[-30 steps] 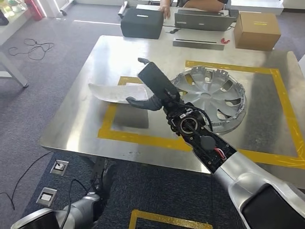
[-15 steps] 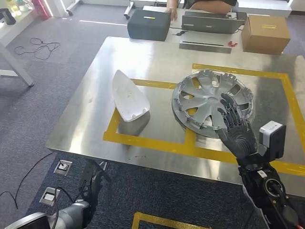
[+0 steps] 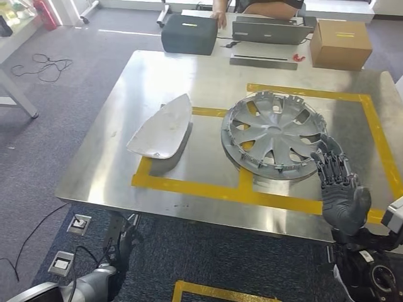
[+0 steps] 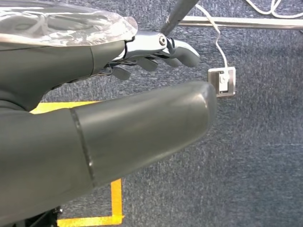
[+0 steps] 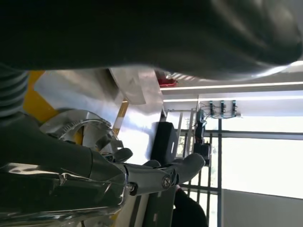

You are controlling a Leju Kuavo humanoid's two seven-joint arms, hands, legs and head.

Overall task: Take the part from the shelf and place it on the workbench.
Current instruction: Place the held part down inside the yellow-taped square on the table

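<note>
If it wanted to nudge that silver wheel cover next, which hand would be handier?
Probably the right hand: it hovers open over the workbench beside the wheel cover's near edge. The left hand hangs low, below the table edge, over the carpet.

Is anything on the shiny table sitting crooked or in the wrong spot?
A little. The white part lies slanted across the yellow tape, half outside the marked box. The hubcap also covers a tape line. Nothing looks broken or spilled.
</note>
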